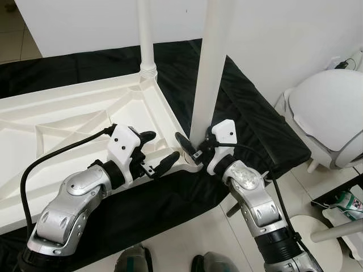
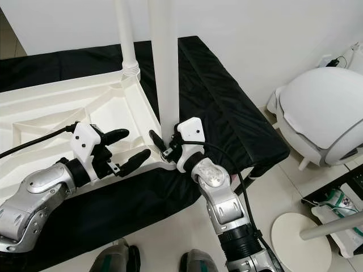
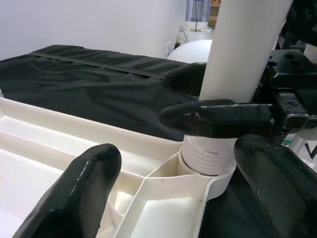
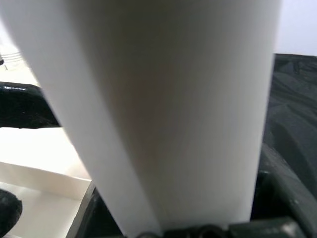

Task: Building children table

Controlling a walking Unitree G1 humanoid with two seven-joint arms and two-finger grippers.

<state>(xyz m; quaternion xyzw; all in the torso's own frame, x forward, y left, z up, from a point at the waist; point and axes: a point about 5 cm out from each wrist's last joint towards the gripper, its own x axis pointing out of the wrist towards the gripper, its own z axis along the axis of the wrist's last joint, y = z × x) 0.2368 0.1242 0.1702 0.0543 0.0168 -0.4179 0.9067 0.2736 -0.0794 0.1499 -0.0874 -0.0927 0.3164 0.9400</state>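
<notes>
The right gripper [image 1: 191,146] clamps the tall white plastic table leg [image 1: 207,73] just above its threaded base, standing in the corner socket of the upturned white ribbed plastic tabletop [image 1: 68,122]. The left gripper [image 1: 159,150] hovers spread wide just beside that corner, over the tabletop's rim.

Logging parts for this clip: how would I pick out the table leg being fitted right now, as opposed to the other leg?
Start from the white upturned tabletop lying on the black cloth. Two white legs stand at its right edge; the far leg stands alone at the back corner. The near leg rises from the front corner socket and is the one clamped by the right tool, with the open left tool beside it.
</notes>
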